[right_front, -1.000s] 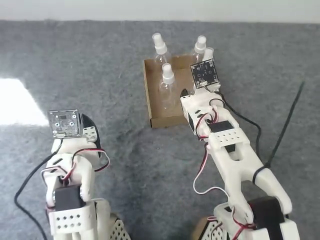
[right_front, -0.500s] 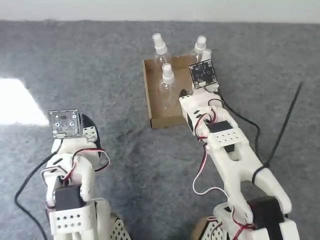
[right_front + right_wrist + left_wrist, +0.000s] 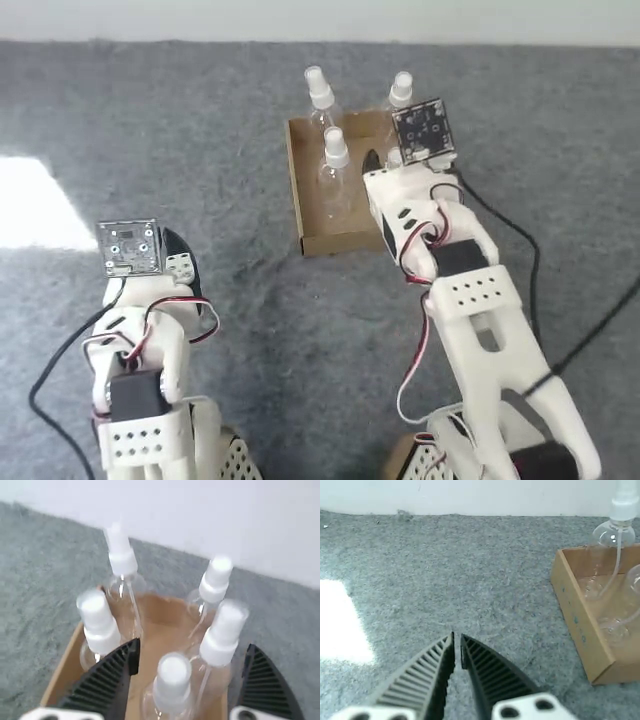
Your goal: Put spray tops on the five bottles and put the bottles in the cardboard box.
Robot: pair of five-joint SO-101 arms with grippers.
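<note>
Five clear spray-topped bottles stand in the brown cardboard box, beneath the spread right claw. The left claw, at the box's eight o'clock, is pressed together.

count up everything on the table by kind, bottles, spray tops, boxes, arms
bottles: 5
spray tops: 5
cardboard box: 1
robot arms: 2
total: 13
</note>
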